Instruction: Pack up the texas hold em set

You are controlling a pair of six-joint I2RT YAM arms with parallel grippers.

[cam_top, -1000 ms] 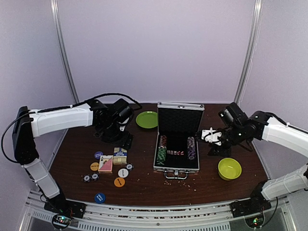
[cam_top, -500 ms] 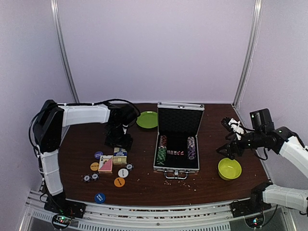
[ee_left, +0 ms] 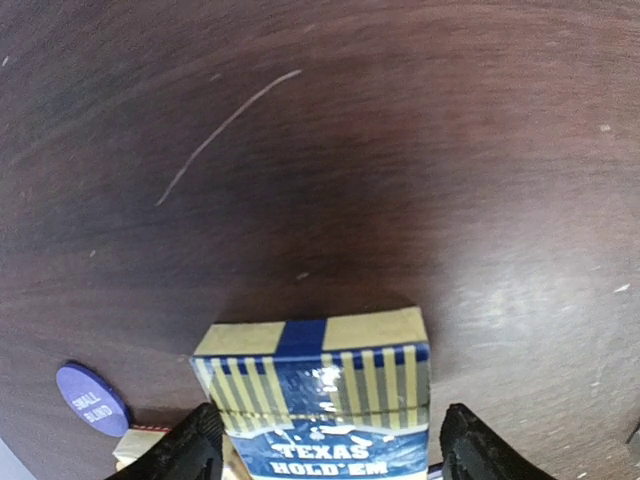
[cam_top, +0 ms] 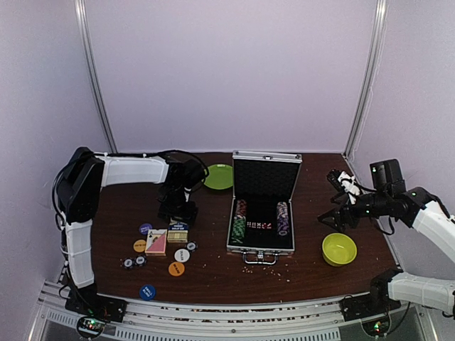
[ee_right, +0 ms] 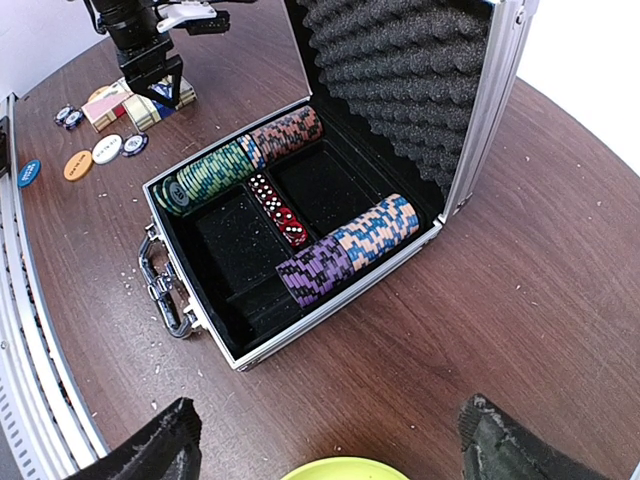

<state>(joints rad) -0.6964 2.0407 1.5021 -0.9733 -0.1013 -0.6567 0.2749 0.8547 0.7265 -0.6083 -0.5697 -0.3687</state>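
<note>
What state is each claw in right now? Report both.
Left claw: open, straddling the blue Texas Hold'em card deck.
Right claw: open, holding nothing.

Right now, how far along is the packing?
Done: chips and dice sit in the open case. In hand: left gripper, open, straddles the blue deck. Left: both decks, including the pink deck, discs and loose chips outside; lid up. Right gripper hovers open.

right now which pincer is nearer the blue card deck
Left. The left pincer hangs right over the blue card deck, a finger on each side. The right pincer is far off past the case, near the yellow-green bowl.
</note>
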